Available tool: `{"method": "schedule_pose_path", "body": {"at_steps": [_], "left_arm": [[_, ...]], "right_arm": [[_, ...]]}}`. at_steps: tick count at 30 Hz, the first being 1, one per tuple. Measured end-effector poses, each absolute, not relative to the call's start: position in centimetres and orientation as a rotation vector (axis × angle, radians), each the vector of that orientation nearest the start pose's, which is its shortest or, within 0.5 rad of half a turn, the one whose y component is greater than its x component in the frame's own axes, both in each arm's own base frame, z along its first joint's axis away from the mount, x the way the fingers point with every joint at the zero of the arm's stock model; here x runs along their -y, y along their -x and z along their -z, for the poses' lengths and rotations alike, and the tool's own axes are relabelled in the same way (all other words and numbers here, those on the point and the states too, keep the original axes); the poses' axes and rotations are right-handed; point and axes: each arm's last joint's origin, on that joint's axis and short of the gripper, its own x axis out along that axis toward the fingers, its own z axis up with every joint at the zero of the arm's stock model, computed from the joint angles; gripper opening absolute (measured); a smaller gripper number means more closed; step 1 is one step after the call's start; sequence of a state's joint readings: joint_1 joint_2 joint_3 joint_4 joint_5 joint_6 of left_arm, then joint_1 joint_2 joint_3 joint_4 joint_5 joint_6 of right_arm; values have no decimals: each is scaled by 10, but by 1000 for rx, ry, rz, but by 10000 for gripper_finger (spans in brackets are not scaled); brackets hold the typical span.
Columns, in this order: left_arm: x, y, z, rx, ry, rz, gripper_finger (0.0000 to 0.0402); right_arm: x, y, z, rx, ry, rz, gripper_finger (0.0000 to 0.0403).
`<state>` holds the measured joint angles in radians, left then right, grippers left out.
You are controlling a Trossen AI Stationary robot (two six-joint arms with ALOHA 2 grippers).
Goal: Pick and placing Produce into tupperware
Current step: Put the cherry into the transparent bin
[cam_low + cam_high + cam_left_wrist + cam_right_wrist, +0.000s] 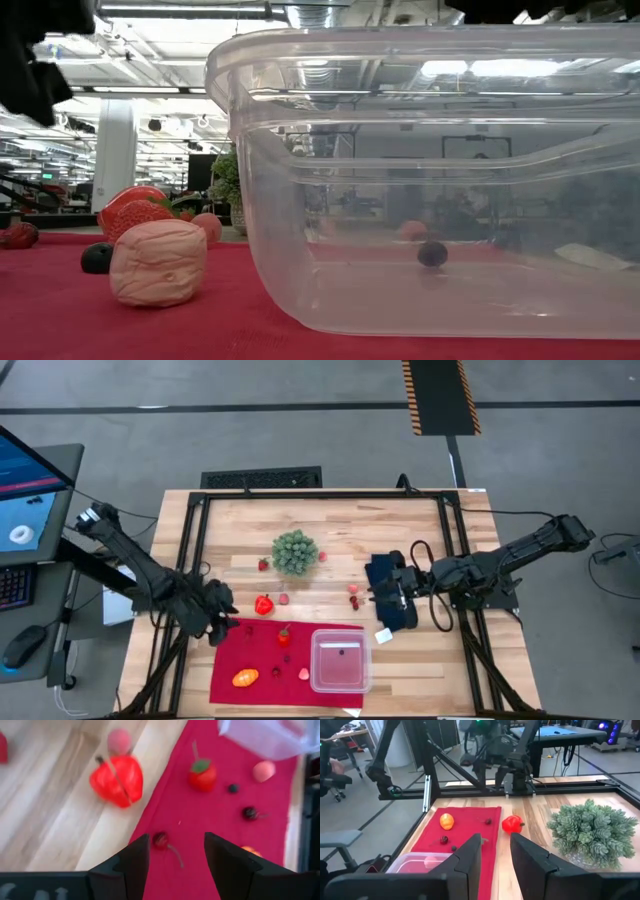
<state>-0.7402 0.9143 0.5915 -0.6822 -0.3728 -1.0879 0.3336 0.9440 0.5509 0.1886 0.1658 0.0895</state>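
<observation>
The clear tupperware [340, 660] stands on the near right part of a red cloth [262, 672], with a small dark berry [432, 254] inside. The produce lies around it. A red pepper [117, 780] is on the wood, and a strawberry [202, 774], an orange oval [245, 678], a pink piece [158, 262] and dark berries are on the cloth. My left gripper [175, 850] hangs open over the cloth's far left part. A small red cherry [161, 839] lies below, between its fingers. My right gripper [495, 845] is open and holds nothing, above a dark blue cloth [396, 612].
A green bushy ball [296, 552] sits at mid-table, with small red and pink bits [354, 596] on the wood beside it. A black frame [195, 530] runs around the table. A white tag [383, 635] lies near the blue cloth.
</observation>
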Motion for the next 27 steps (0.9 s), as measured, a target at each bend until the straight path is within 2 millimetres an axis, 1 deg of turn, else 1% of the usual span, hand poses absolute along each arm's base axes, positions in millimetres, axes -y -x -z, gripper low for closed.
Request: {"method": "schedule_pose_path", "body": {"at_steps": [7, 14, 17, 21, 27], "left_arm": [[122, -136, -182, -1055, 485, -245, 178], [144, -149, -164, -1045, 491, -199, 178], [149, -153, -156, -1069, 511, -208, 178], [151, -154, -147, -1113, 486, -224, 178], [151, -154, -142, -1124, 476, -248, 178]], "right_arm": [[-64, -199, -260, -199, -40, -159, 128], [-64, -199, -260, -199, -40, -158, 129], [-64, -201, -258, -208, -38, -158, 129], [-65, -202, -257, -211, -42, -157, 128], [-65, -202, -257, -210, -45, -156, 129]]}}
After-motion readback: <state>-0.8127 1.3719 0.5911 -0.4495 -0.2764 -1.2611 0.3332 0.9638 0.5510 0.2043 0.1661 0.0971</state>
